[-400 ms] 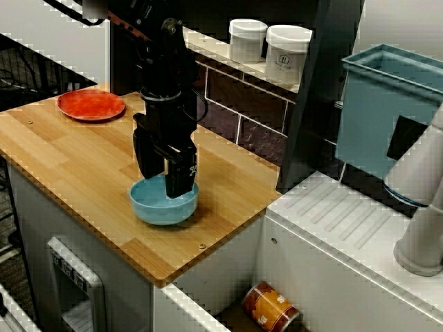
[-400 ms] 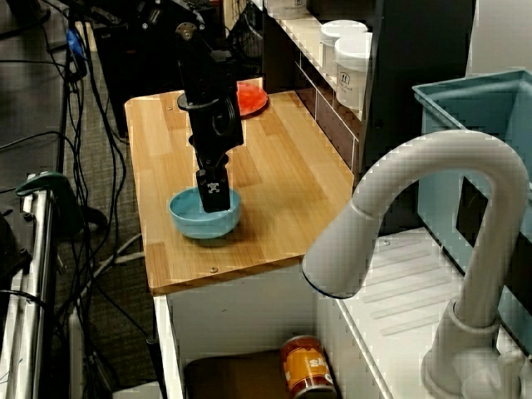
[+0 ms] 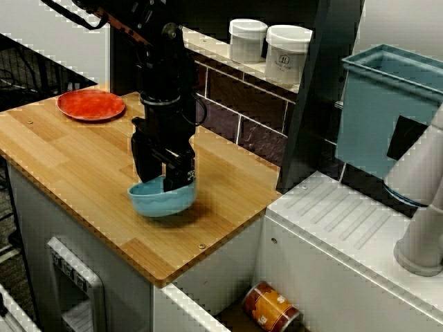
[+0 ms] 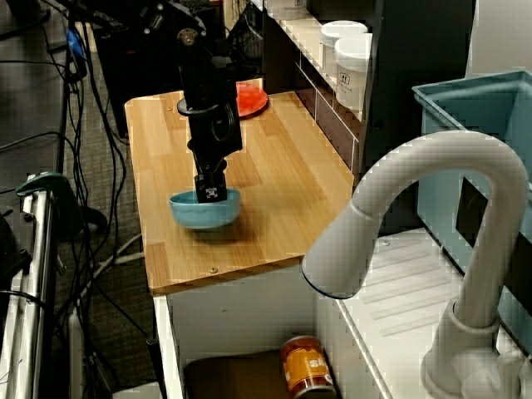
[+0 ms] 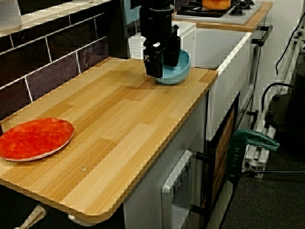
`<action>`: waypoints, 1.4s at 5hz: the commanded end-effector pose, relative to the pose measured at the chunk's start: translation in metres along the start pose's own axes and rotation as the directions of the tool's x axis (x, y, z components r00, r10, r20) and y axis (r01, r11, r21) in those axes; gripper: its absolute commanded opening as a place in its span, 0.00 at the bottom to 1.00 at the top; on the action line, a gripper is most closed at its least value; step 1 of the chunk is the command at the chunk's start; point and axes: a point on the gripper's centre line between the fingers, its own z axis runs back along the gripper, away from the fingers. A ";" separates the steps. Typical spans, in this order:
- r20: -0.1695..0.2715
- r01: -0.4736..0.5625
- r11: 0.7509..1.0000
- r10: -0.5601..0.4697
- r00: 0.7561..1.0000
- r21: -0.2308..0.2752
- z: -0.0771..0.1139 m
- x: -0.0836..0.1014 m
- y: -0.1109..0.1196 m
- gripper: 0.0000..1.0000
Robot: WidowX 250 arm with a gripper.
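We see the bowl tipped at its rim by the gripper — fingers open, one pushing on its wall from inside — still resting on the counter. In the front view, the plate lies at ten o'clock, well apart.

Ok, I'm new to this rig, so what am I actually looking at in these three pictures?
One black robot arm works at a wooden counter. One view looks at the counter from the front, one looks back past the white tap, and one runs along the counter from beside the red plate. The arm's hand is open and pushing at the rim of a blue bowl, which seems tilted and still on the wood. The plate lies at the end away from the bowl.
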 end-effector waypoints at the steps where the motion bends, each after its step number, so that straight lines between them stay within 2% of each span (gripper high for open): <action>1: -0.060 0.091 0.996 -0.091 0.994 -0.003 0.037 -0.001 0.012 1.00; 2: -0.054 0.098 0.995 -0.098 0.994 -0.004 0.044 -0.004 0.015 1.00; 3: -0.051 0.089 0.996 -0.088 0.995 0.001 0.038 -0.005 0.017 1.00; 4: -0.044 0.085 0.996 -0.085 0.995 -0.005 0.030 -0.007 0.012 1.00; 5: -0.013 0.080 0.996 -0.080 0.997 -0.030 0.023 -0.009 0.003 1.00; 6: 0.001 0.065 0.998 -0.065 0.998 -0.015 0.010 -0.007 -0.004 1.00; 7: -0.013 0.053 0.999 -0.053 0.999 0.008 0.000 -0.003 -0.004 1.00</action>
